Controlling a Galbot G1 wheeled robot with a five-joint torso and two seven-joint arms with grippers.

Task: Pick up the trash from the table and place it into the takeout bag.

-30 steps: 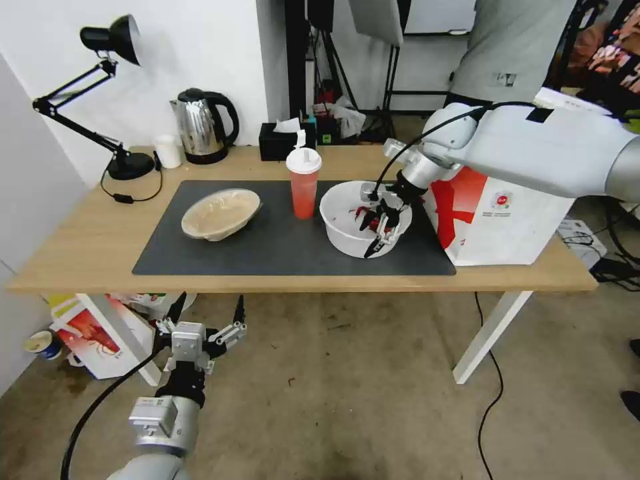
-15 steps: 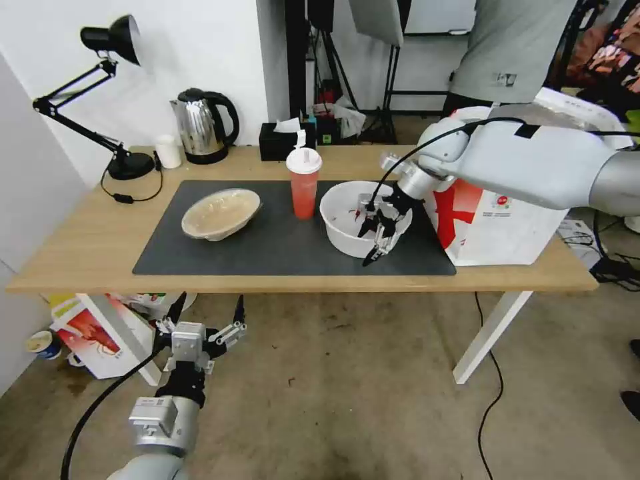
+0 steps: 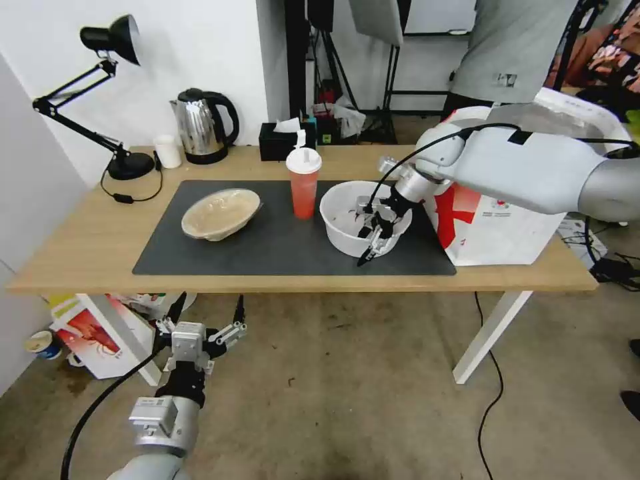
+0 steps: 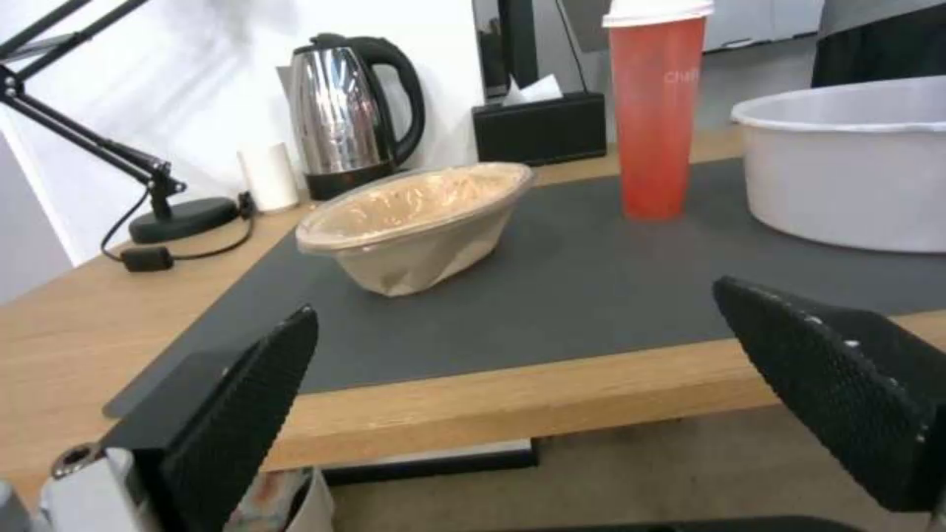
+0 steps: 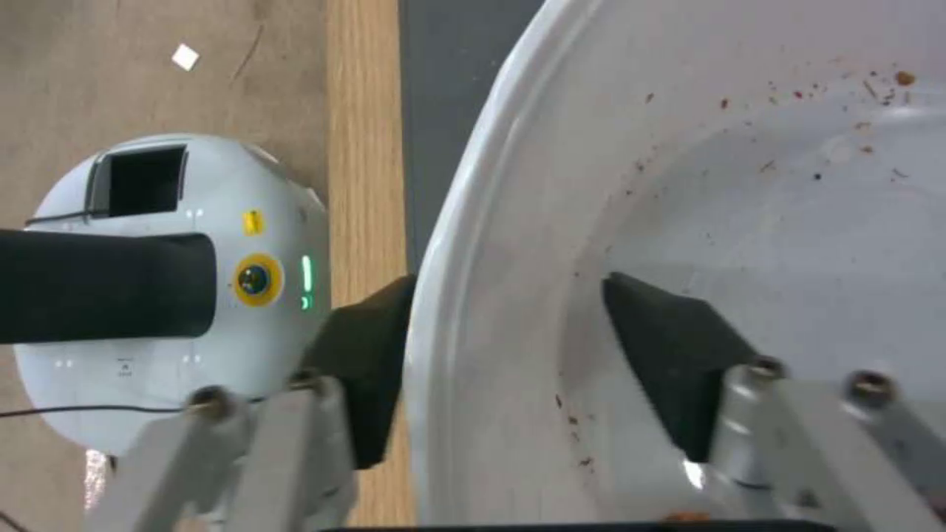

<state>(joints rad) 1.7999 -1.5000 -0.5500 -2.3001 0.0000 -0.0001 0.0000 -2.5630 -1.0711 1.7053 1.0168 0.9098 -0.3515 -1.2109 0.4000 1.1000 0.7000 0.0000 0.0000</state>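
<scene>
At the near rim of the round white plastic bowl (image 3: pixel 352 219), the right gripper (image 3: pixel 371 240) is reaching down from a bent arm, its fingers (image 5: pixel 670 362) straddling the smooth wall — one inside, one outside, not yet clamped. The bowl is sitting on the dark grey mat toward the surface's (image 3: pixel 87 253) right end, beside the boxy takeout bag (image 3: pixel 497 223). Below the near edge the left gripper (image 3: pixel 203 313) is hanging with textured fingers spread wide.
</scene>
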